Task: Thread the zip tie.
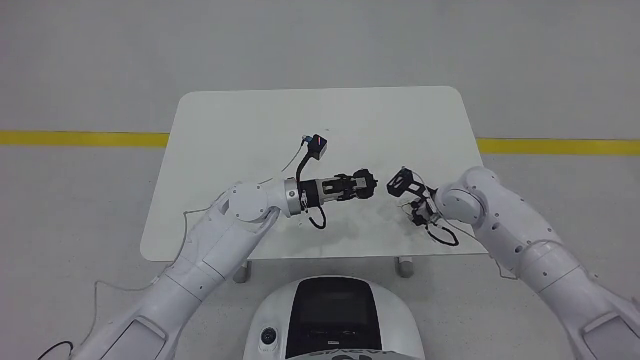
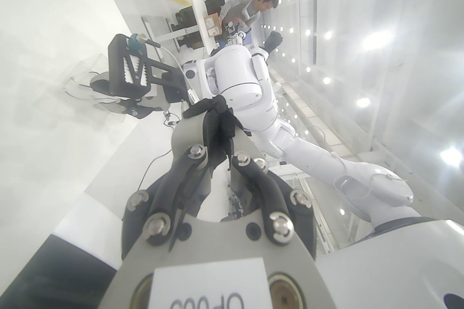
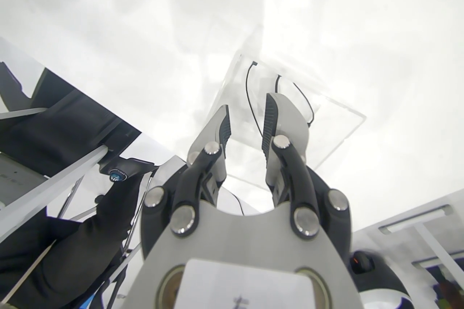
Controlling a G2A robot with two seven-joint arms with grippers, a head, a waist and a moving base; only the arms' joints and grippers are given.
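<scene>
White table (image 1: 250, 130); clear acrylic box (image 3: 337, 115) holding thin black zip tie (image 3: 248, 93); above it right gripper (image 3: 247, 104) is held open, empty; near it left gripper (image 2: 217, 115) is clamped on black material (image 2: 217, 133); grasping the tie is judged next.

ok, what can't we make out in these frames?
Top view: left gripper, right gripper open or shut; too small.
Left wrist view: what the dark item between the left fingers is; they cover most of it.
Right wrist view: how many zip ties lie in the clear box; glare and fingers hide part.
</scene>
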